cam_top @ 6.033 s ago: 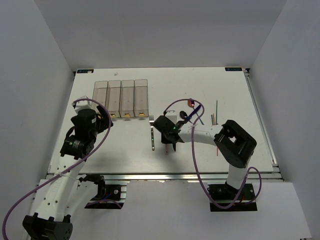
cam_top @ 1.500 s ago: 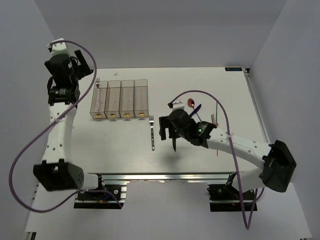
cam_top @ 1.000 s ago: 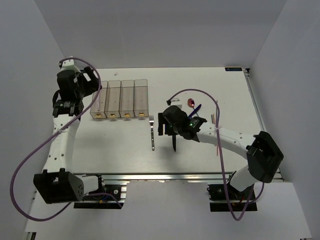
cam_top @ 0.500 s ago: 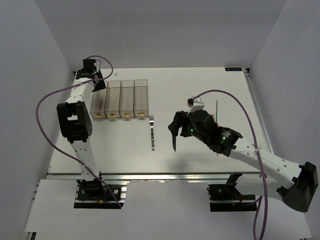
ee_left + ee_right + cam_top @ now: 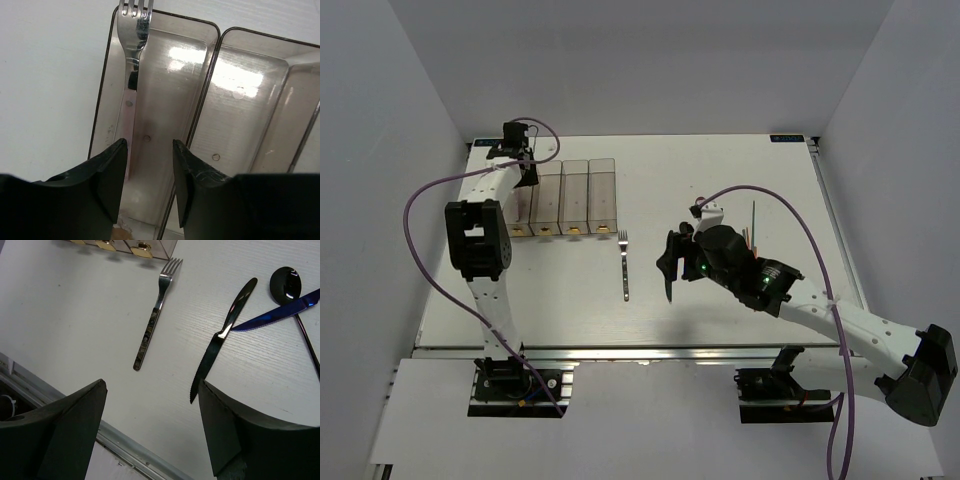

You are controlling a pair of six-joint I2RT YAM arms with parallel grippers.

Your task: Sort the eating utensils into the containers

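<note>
A silver fork (image 5: 131, 75) with a pale pink handle lies in the leftmost of the clear containers (image 5: 202, 107), its tines on the far rim. My left gripper (image 5: 149, 146) hovers over that bin, jaws partly apart with nothing between them. In the top view the left gripper (image 5: 523, 168) is at the far end of the containers (image 5: 563, 195). A second fork (image 5: 152, 320) lies on the table beside the black knife (image 5: 220, 337), the blue knife (image 5: 280, 312) and the dark spoon (image 5: 286, 282). My right gripper (image 5: 152, 384) hangs wide open above the fork and the black knife.
Thin green (image 5: 754, 213) and orange (image 5: 749, 238) chopsticks lie behind the right arm. The gold tabs (image 5: 142, 247) of the bins face the fork (image 5: 624, 265) on the table. The table's metal front rail (image 5: 125, 445) runs just below the right gripper.
The left arm has swung to the far end of the leftmost bin and its jaws have narrowed. The right gripper has risen above the black knife.
</note>
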